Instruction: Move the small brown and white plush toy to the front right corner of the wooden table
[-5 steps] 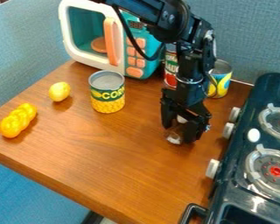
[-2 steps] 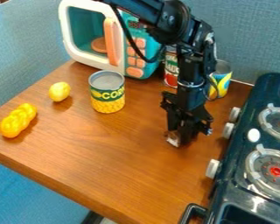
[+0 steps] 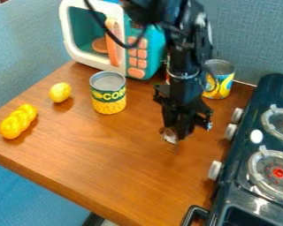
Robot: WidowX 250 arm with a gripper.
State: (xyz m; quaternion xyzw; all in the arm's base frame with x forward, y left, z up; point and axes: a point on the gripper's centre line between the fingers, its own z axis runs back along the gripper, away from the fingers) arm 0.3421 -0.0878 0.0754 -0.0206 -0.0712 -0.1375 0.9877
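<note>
Wooden table (image 3: 97, 163) runs across the view, unchanged. Dark toy stove (image 3: 241, 192) at its right side, also as before.

Teal-and-white toy microwave (image 3: 158, 46) at the back, same position.

Black arm (image 3: 182, 59) has shifted left since the earlier frames and looms larger at the top. Gripper (image 3: 178, 131) has come with it, over the table right of centre, a little left and up in the view. Fingers apart a second ago; now drawn close together on a small brownish-and-white object (image 3: 169, 135), whose pale end pokes out at the left of the tips. The object has moved with them; faint shadow on the wood just below.

Corn can (image 3: 108, 92) unmoved, in front of the microwave. Yellow-and-blue can (image 3: 219, 81) behind the arm, more of it uncovered now. Red-labelled can (image 3: 167, 75) beside the microwave, now nearly hidden by the arm.

Yellow lumpy piece (image 3: 18, 121) at left and lemon (image 3: 60, 92) near it: both unmoved.
</note>
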